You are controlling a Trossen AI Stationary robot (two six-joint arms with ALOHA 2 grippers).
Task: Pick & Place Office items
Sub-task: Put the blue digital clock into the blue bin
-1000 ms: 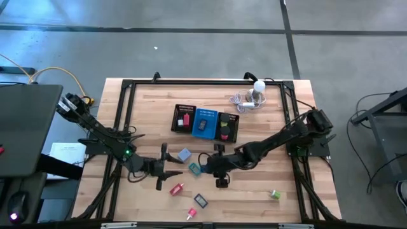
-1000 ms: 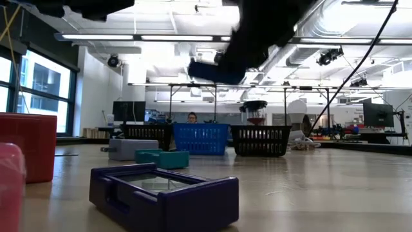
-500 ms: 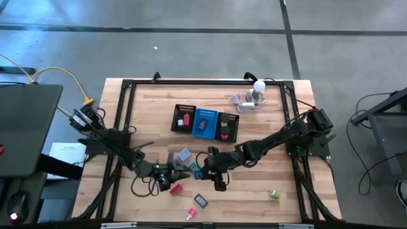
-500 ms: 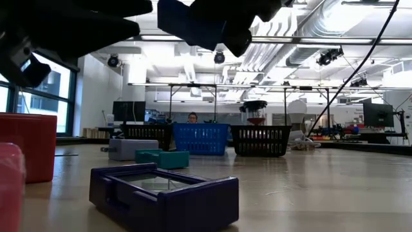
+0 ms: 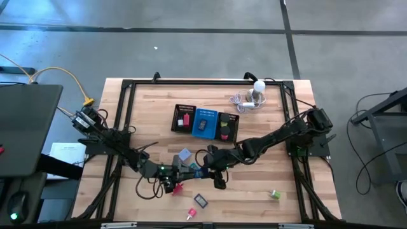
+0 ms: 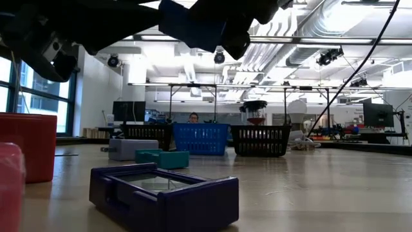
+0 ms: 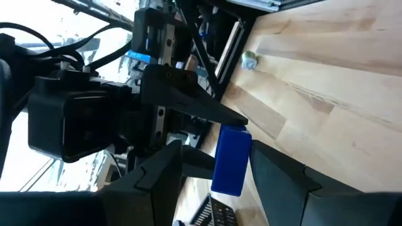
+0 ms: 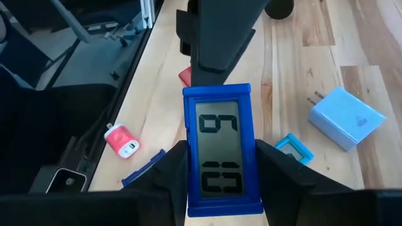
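Observation:
A blue digital clock [image 8: 220, 141] with a grey display hangs above the table's near middle, with my right gripper [image 5: 203, 168] shut on it. My left gripper [image 5: 179, 172] is level and open, facing the right one. Its fingers [image 7: 168, 169] stand on either side of the clock's far end [image 7: 231, 160]; whether they touch it I cannot tell. On the table below lie a light blue block [image 5: 184, 154], a small teal frame [image 5: 194, 168], a pink-red piece [image 5: 176, 188] and a dark purple frame [image 6: 164, 193]. My right gripper pinches the clock's two long sides [image 8: 188, 179] between its two fingers, on the half nearer the wrist. The fingers come slanting down from the table's right and lie along the clock. The clock is lifted clear, display up, its other end sticking out past the fingertips.
A black mesh tray with a blue middle section [image 5: 205, 122] stands behind the arms. A white ball-topped gadget with cable [image 5: 255, 94] is at the far right. A pink piece [image 5: 191, 213] and a green one [image 5: 275, 194] lie near the front edge.
My left gripper has gone toward the table's right and a little down, up to the held clock, and has rolled about its own pointing line. My right gripper has tipped up somewhat, and the clock shows higher in the low view.

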